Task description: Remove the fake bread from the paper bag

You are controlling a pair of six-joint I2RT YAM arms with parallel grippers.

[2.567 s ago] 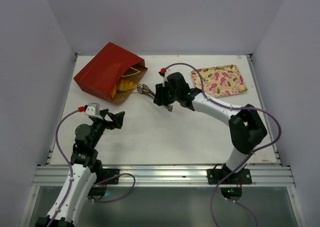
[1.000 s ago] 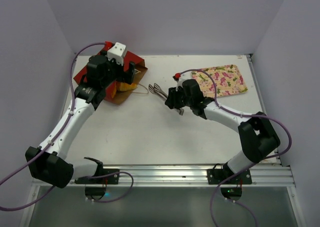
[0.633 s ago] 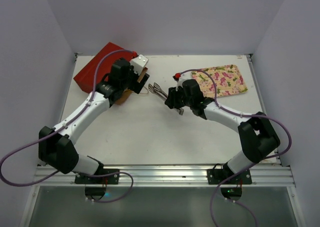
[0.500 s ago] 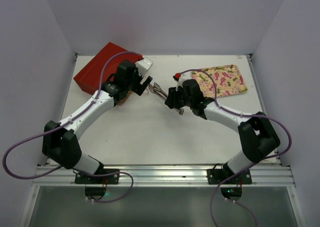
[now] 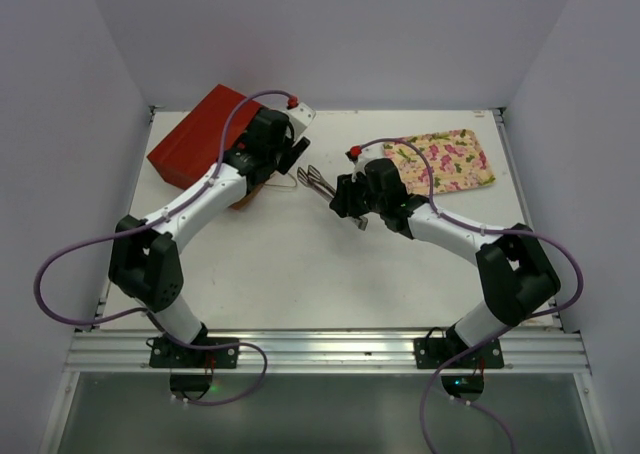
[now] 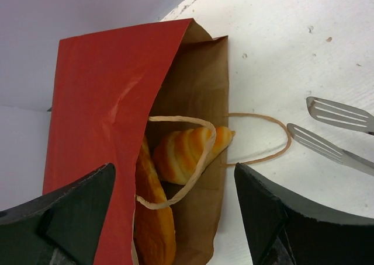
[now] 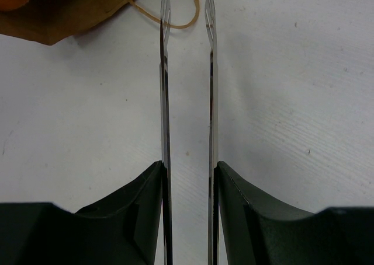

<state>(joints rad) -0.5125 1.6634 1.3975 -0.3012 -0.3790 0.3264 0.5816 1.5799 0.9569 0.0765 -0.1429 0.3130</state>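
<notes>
Left wrist view, left claw (image 6: 174, 183) spread wide over the red paper bag (image 6: 111, 101), lying open-mouthed on the table (image 6: 280, 55), bread (image 6: 181, 154) inside, right claw (image 7: 187, 177) pinching metal tongs (image 7: 165, 101) nearby.

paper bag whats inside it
A fake bread roll and a longer loaf lie in the paper bag, a loop handle crossing them. Its red top hides anything deeper.

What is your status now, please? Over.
Left gripper open above paper bag mouth. Right gripper shut on tongs. Fake bread inside bag; handle loop lies across it.
</notes>
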